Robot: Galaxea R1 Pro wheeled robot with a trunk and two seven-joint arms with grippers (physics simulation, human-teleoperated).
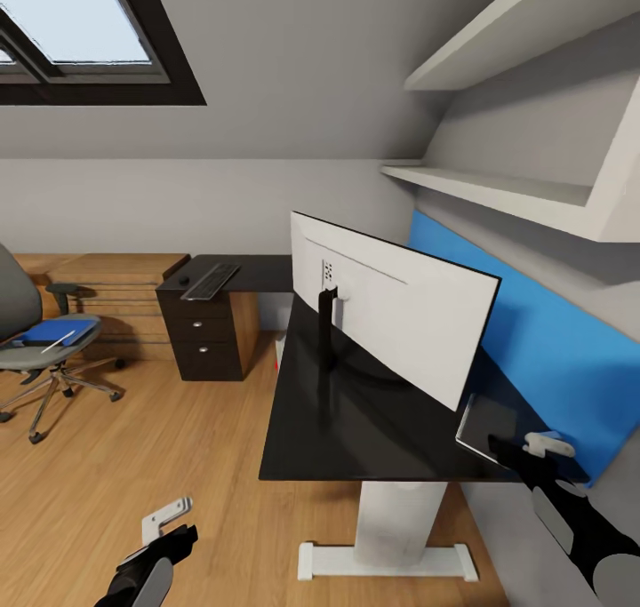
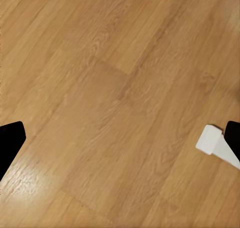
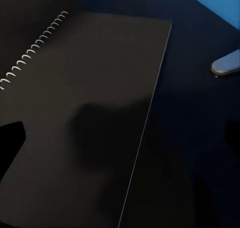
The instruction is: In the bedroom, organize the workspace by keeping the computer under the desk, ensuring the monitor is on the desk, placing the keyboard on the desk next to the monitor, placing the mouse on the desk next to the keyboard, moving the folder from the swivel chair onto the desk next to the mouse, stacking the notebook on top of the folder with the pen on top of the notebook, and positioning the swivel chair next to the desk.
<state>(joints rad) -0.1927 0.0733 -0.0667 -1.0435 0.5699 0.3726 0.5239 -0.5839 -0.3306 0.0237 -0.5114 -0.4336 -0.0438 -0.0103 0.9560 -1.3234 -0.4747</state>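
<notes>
Meanwhile, monitor point(image 1: 400, 309), keyboard point(image 1: 210, 281) and mouse point(image 1: 183, 280) sit on the desk point(image 1: 356, 438); folder point(image 1: 55, 331) and pen point(image 1: 59, 341) wait on the swivel chair point(image 1: 27, 340) at nine o'clock, right gripper point(image 1: 524, 451) spread empty over the notebook point(image 3: 85, 113).

The left arm, a black and grey limb, reaches in low from the bottom of the head view, ending in the left gripper point(image 1: 169, 523) with its pale grey finger held forward above the wooden floor. In the left wrist view the dark fingertips point(image 2: 10, 143) stand far apart at either edge, nothing between them. The right arm, black with grey panels, stretches up from the lower right corner, its right gripper point(image 1: 533, 447) over the desk's near right corner, jaws spread wide and empty.
</notes>
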